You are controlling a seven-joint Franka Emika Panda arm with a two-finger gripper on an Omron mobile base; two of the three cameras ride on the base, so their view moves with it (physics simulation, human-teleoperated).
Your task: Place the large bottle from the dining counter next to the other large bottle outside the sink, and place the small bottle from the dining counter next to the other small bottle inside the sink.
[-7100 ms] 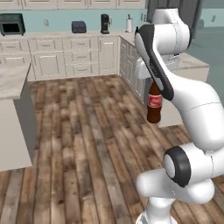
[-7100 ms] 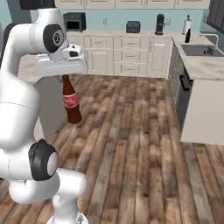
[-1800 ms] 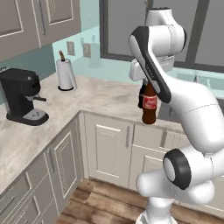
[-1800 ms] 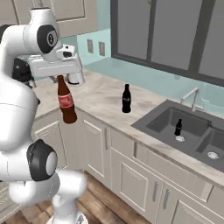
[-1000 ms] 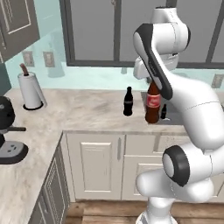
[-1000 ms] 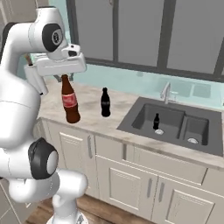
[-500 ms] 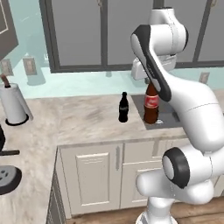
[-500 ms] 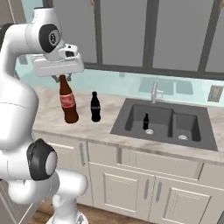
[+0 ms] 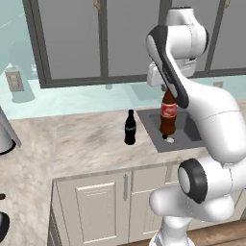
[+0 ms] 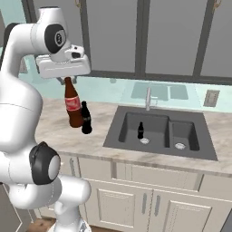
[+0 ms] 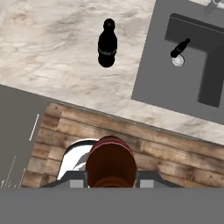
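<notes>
Your gripper grips the brown bottle by its neck, holding it upright in the air. A black bottle stands on the counter left of the sink; another black bottle stands inside its left basin.

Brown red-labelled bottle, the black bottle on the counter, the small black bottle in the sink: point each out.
brown red-labelled bottle [image 10: 73, 104], right base view, on its red label.
black bottle on the counter [image 9: 129, 129], left base view, on its body.
small black bottle in the sink [image 10: 140, 131], right base view, on its body.
</notes>
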